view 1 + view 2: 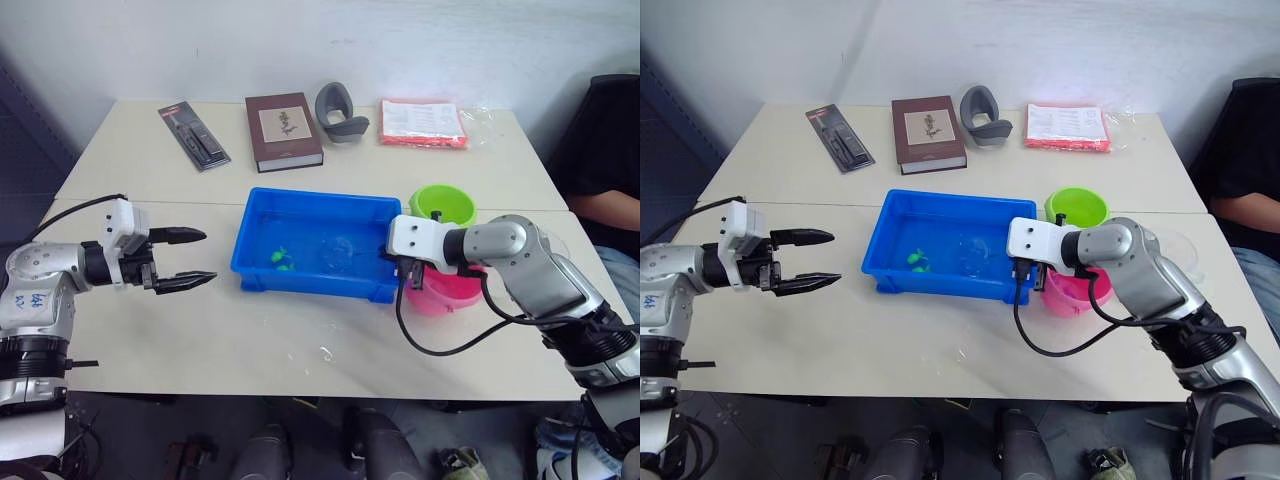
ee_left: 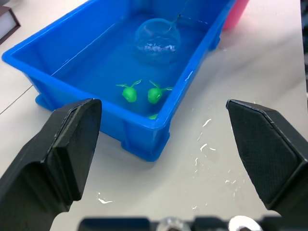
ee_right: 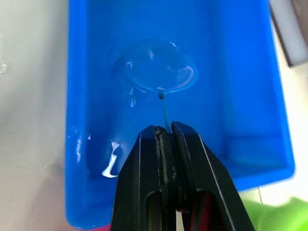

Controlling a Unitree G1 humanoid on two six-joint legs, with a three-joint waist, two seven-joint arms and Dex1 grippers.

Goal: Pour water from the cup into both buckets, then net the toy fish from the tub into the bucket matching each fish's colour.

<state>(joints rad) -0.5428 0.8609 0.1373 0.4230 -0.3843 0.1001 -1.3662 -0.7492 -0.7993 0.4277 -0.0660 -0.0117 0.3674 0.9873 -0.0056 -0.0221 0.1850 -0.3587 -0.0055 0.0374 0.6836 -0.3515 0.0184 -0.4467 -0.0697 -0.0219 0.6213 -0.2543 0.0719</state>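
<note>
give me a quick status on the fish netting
Right end effector shut on net, hoop in tub. Left end effector open, empty. Green fish still in tub.

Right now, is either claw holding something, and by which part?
The right claw holds the net by its thin handle, hoop in the tub. The left claw is open, empty.

The two head cameras looked forward and down over the table from a little way off, sharing nearly the same scene. The left wrist camera sat close beside the tub, facing it from its 9 o'clock end. The right wrist camera peered into the tub from 3 o'clock, closer.
</note>
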